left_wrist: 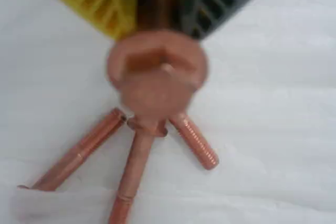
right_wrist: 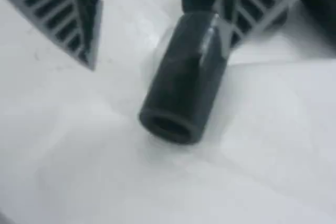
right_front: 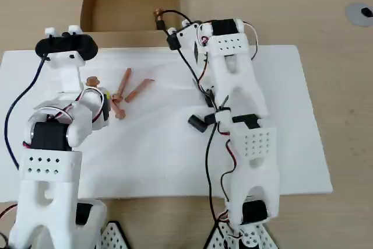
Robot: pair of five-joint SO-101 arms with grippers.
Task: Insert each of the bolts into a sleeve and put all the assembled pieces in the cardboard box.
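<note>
The left claw (left_wrist: 157,27) is clamped on a copper bolt (left_wrist: 156,74), just above three more bolts (left_wrist: 136,166) on the white mat (right_front: 175,155). The right claw (right_wrist: 157,56) is apart. A black sleeve (right_wrist: 181,82) lies on the mat right by one of its fingers. The cardboard box (right_front: 134,10) sits behind the mat.

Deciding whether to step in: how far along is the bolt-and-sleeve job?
Done: one bolt is in a sleeve, at the cardboard box. In hand: the left gripper is shut on a bolt; the right gripper is open and empty. Left: three bare bolts on the white mat, plus boxing everything in the cardboard box.
</note>
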